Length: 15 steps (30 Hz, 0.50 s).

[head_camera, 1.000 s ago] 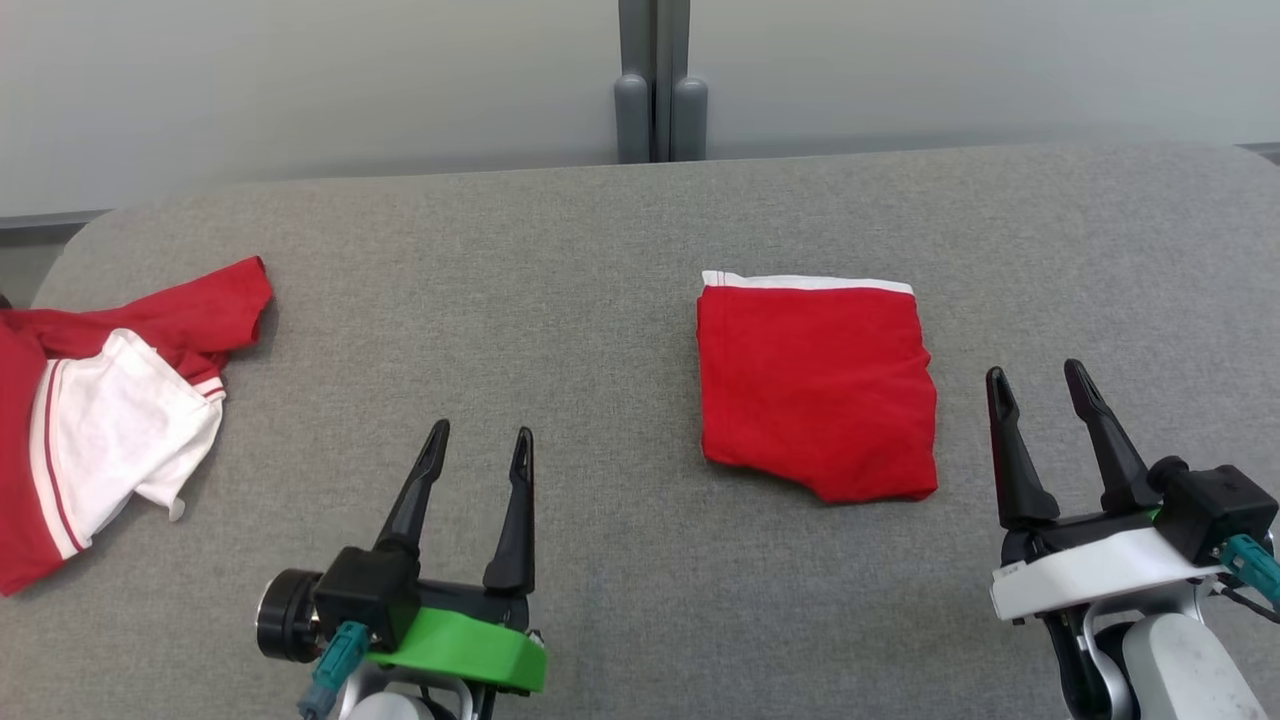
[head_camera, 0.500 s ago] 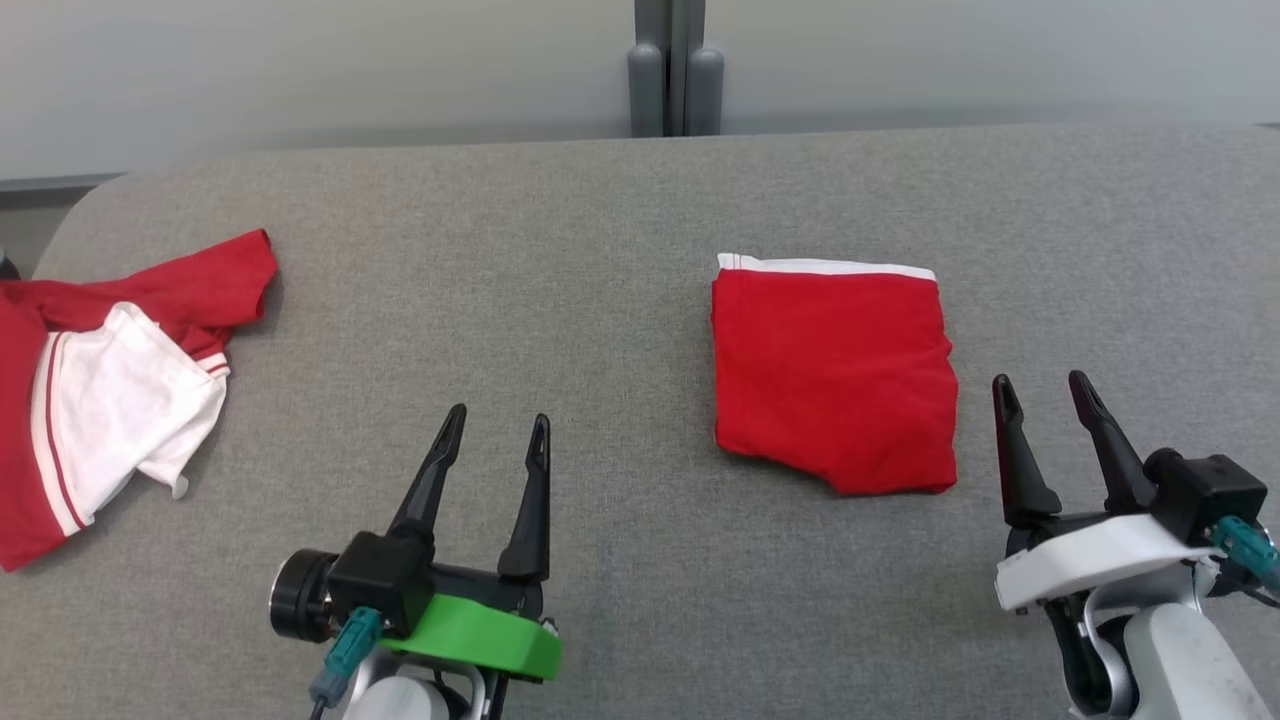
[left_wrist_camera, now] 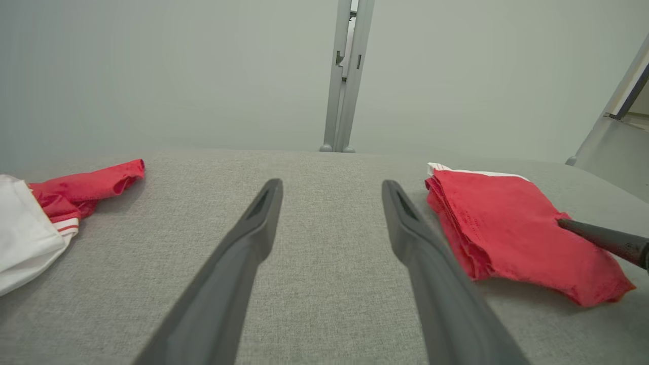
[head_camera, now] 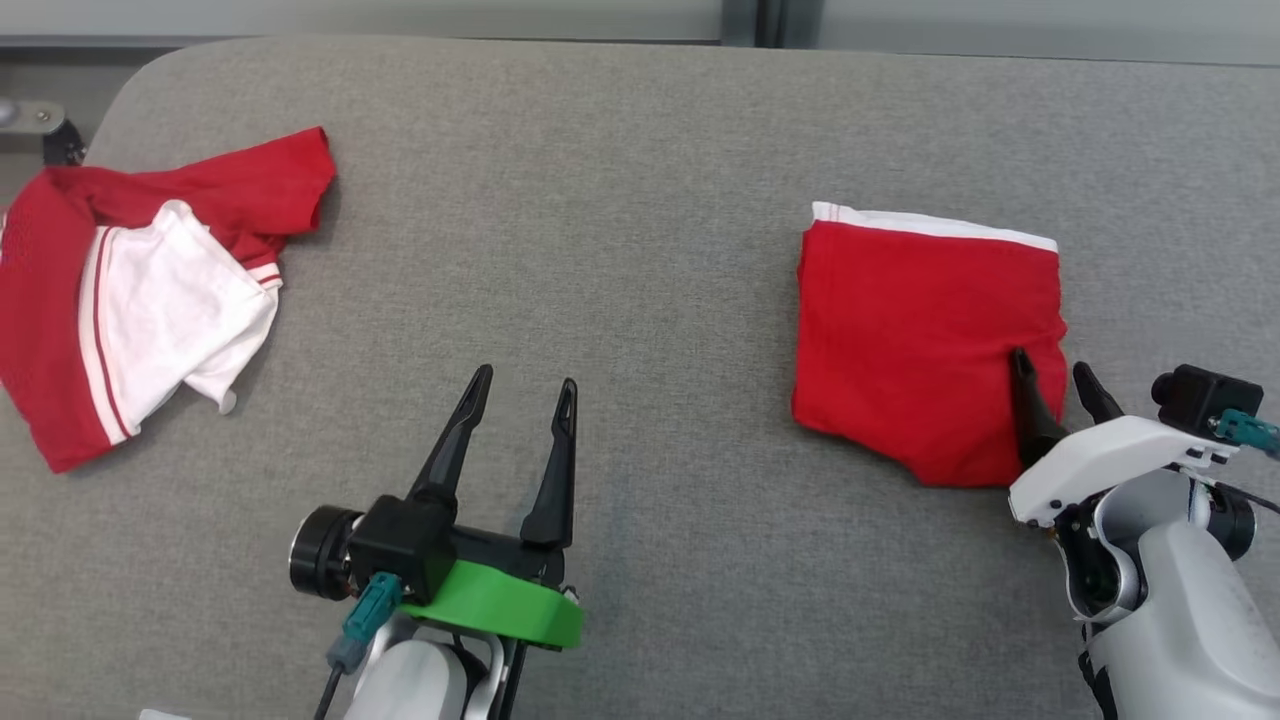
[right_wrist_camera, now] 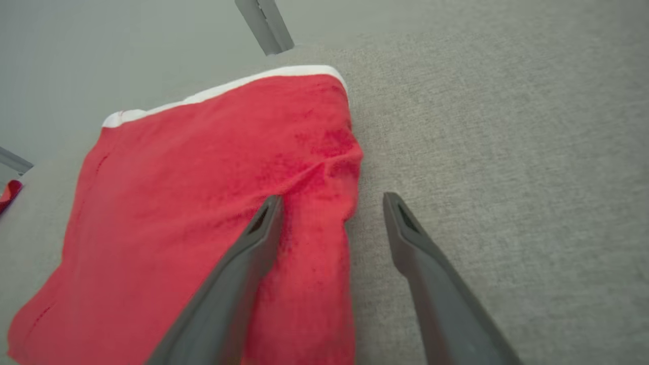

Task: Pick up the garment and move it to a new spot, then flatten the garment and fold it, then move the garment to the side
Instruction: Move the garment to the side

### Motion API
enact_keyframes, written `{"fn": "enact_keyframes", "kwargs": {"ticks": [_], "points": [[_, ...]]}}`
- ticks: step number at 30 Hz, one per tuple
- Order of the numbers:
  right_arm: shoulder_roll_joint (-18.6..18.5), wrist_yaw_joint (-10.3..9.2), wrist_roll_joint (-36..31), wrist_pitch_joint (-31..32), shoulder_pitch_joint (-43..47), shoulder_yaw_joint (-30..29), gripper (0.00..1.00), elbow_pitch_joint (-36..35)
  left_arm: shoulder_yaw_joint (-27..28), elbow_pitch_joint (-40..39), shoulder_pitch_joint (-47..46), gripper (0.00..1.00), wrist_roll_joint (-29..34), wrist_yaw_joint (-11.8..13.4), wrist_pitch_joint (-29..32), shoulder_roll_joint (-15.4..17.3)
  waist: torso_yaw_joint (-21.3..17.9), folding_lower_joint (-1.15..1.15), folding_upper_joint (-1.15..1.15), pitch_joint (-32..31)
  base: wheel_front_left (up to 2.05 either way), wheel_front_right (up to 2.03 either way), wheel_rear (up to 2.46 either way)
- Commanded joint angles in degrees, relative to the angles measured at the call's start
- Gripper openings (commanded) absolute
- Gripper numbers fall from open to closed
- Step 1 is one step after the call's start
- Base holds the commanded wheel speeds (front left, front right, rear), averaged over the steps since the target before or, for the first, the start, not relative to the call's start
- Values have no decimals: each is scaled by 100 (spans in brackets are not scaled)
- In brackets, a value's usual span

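- Crumpled red-and-white garment [head_camera: 150, 300]: far left of grey tabletop [head_camera: 620, 200], abt 9 o'clock in head view, bunched, not flattened.
- Left pincer [head_camera: 520, 395]: abt 6 o'clock, jaws wide apart, empty, over bare tabletop, well apart from both cloths.
- Folded red garment [head_camera: 920, 330]: abt 3 o'clock, neat rectangle w/ white band at far edge. Pick-up, flatten and fold look done for this one; prob. only the move to the side is left.
- Right pincer [head_camera: 1050, 362]: abt 4 o'clock, spread wide, holding nothing. It straddles that garment's right edge, one finger over cloth, the other over tabletop. Contact w/ cloth: can't tell.
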Motion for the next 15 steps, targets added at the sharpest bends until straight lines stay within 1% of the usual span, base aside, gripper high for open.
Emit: {"fn": "enact_keyframes", "kwargs": {"ticks": [1,5,7,8,9,11,15], "points": [[20,-1,140,109,-141,-58,100,146,0,0,-100,100,-68,20,5,18,245,0,0,193,0,0,0],[29,-1,280,327,-334,-77,100,495,-21,-16,-126,100,-99,60,5,18,315,0,0,222,0,0,0],[5,-1,254,371,-395,10,100,608,-29,-23,-139,100,-97,61,5,18,324,0,0,229,0,0,0],[-22,-1,214,391,-416,66,59,656,-36,-27,-149,100,-89,59,5,18,320,0,0,231,0,0,0],[-72,-1,137,364,-431,174,0,695,-75,-4,-169,100,-2,43,5,18,309,0,0,230,0,0,0],[-178,-1,-16,260,-450,383,0,727,-160,37,-202,100,173,11,4,16,263,0,0,218,0,0,0],[-480,-2,-375,-23,-507,740,0,723,-264,27,-227,100,290,39,5,18,84,0,0,178,0,0,0]]}}
